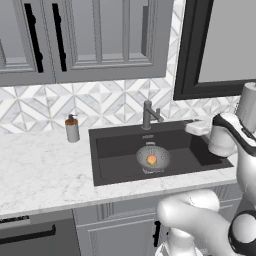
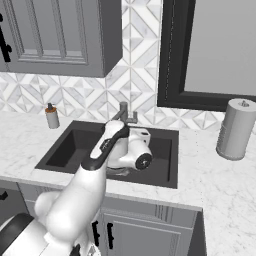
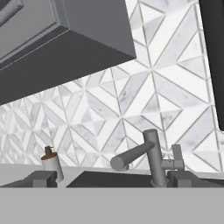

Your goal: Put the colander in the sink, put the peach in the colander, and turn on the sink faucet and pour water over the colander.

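The grey colander (image 1: 153,156) stands in the middle of the dark sink (image 1: 115,146), with the orange-pink peach (image 1: 151,160) inside it. The sink faucet (image 1: 148,115) rises behind the basin, its spout angled over the sink. No water is in view. My gripper (image 1: 194,126) hovers over the right side of the sink, level with the faucet and pointing at it. In the hand view the gripper (image 3: 111,179) is open, its fingertips (image 3: 41,178) wide apart, and the faucet (image 3: 152,159) with its side lever (image 3: 177,155) stands just ahead, right of centre.
A soap bottle (image 1: 72,128) stands on the marble counter left of the sink. A paper towel roll (image 2: 235,129) stands on the counter to the right. Grey wall cabinets hang above, and a dark-framed window (image 1: 220,45) is at the right.
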